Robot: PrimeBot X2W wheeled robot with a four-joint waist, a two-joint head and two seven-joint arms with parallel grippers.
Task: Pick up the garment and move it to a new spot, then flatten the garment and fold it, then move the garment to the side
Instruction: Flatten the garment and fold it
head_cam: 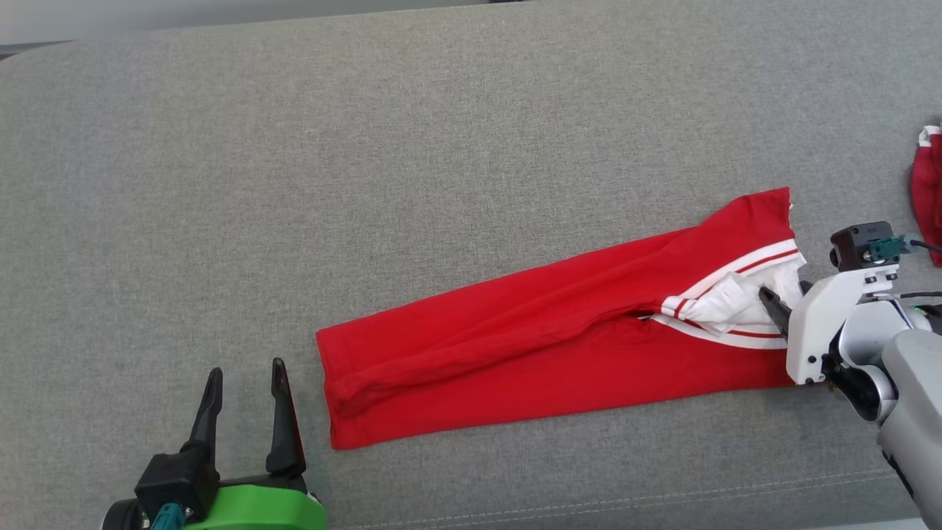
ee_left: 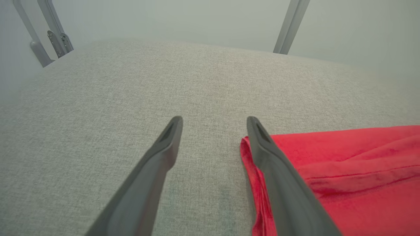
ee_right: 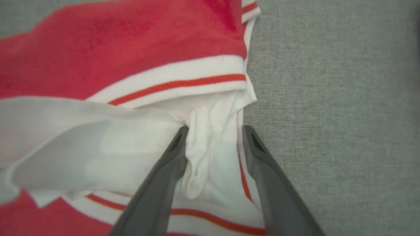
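Garment (head_cam: pixel 515 346) lies flat on the cushion (head_cam: pixel 368 147); my right gripper (ee_right: pixel 215 129) straddles its bunched white lining (ee_right: pixel 131 144), fingers apart, ready to pinch; my left gripper (head_cam: pixel 246 368) hovers spread beside the hem (head_cam: pixel 329 390).

Two red garments (head_cam: pixel 530 346) (head_cam: pixel 926 188), two grippers (head_cam: pixel 246 368) (ee_right: pixel 215 129), one grey cushion (head_cam: pixel 368 147).

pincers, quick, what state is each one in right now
left pincer: open, holding nothing, beside the end of the red garment
right pincer: open, jaws either side of a fold in the garment's white fabric, not closed on it
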